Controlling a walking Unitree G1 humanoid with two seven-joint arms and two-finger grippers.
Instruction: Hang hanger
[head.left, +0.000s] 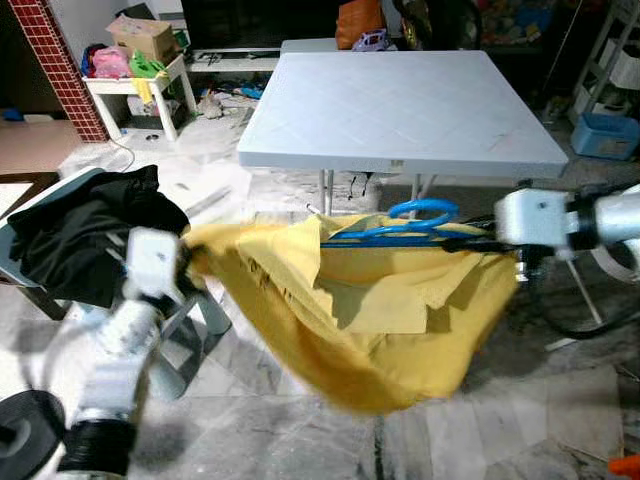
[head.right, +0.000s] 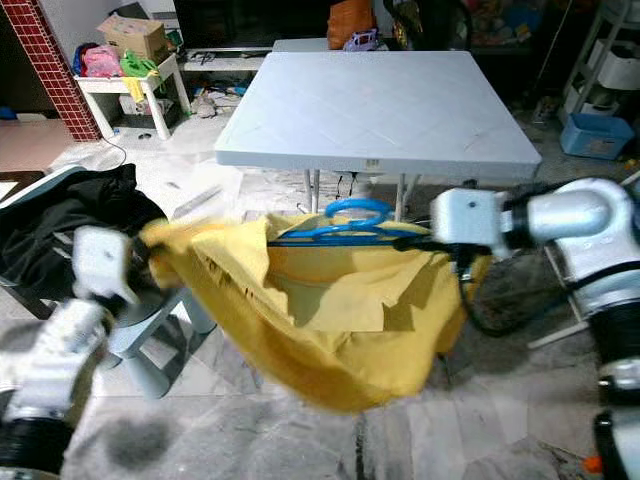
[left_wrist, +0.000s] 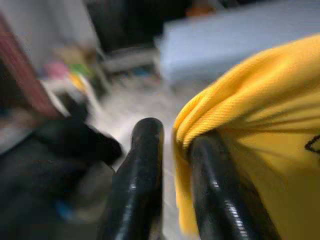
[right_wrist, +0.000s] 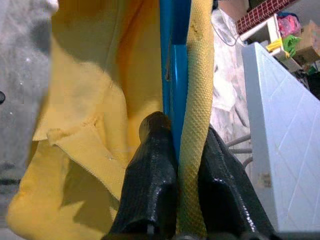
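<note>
The right tool (right_wrist: 177, 150) is pinched narrow on the blue hanger (head.left: 400, 232) together with a rolled edge of the yellow shirt (head.left: 380, 320); in the right wrist view the blue bar and the yellow hem run side by side straight out between its two black fingers (right_wrist: 155, 165). So the hanger's long axis leads directly away from this tool toward the robot's left, lying roughly level, with its hook (head.left: 422, 209) standing up just beyond the fingertips.

The left tool (left_wrist: 175, 165) holds the far end of the shirt, a bunched yellow fold looped over one finger (left_wrist: 220, 190). Between the two tools the shirt sags like a hammock, open side up, hanging above the marble floor (head.left: 480, 430).

Beyond the hanger, away from the robot, stands the white table (head.left: 400, 110). A black garment (head.left: 80, 230) lies heaped on a chair (head.left: 180, 330) near the left tool.

The right arm is plainly the one carrying the hanger, so any hanging move will likely be led by it, hook first. No rail or rod to hang on can be made out here.
</note>
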